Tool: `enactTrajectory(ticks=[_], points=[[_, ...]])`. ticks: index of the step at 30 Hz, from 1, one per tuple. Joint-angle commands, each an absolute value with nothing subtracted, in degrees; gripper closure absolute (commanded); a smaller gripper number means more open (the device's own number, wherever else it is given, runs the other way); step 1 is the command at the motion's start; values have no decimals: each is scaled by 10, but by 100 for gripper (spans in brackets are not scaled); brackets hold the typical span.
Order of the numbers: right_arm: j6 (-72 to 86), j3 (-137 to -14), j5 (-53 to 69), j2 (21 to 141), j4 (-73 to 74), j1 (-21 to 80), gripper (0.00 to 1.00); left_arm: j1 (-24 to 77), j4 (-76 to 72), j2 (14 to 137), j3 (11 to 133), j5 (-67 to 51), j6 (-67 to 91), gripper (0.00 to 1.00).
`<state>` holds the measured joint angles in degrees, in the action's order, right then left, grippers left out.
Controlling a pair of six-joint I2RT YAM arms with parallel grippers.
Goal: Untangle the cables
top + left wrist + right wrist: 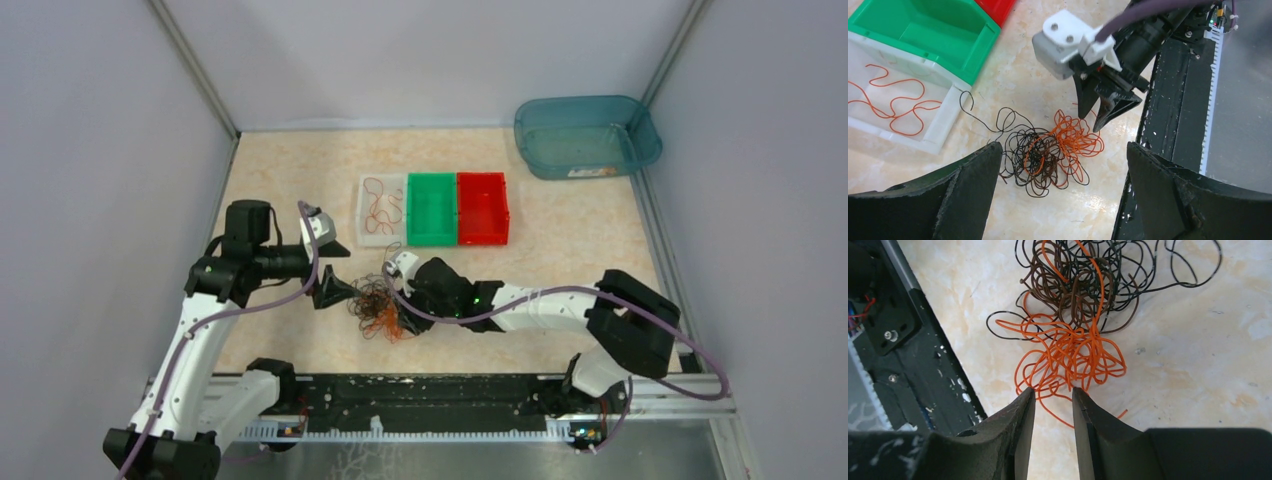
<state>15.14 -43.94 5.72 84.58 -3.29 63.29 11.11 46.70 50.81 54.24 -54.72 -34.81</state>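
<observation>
Beyond the cables (378,305), tub (530,140) label (592,171) unreadable

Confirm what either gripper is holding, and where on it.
Nothing: left gripper hangs wide open over the cables; right gripper stands parted at their orange edge, clamping no strand.

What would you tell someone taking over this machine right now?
Left pincer: wide open, empty, either side of the cable tangle.
Right pincer: partly open, tips at the tangle's orange edge, nothing clearly gripped.
Tangle: orange and dark cables knotted on the table, in front of the bins.
Done: one orange cable lies in the white bin.
Left: separate the rest; green bin and red bin look empty.
</observation>
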Motion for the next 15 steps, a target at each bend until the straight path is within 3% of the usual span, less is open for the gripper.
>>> enactTrajectory(ticks=[1, 7, 12, 15], points=[[118, -462, 68, 890, -91, 649, 66, 111, 463, 505, 559, -546, -362, 0], [123, -469, 53, 931, -122, 654, 70, 111, 478, 506, 563, -540, -371, 0], [138, -457, 22, 928, -147, 655, 93, 111, 478, 503, 564, -538, -374, 0], [144, -449, 22, 904, -152, 655, 100, 111, 479, 504, 564, -537, -376, 0]])
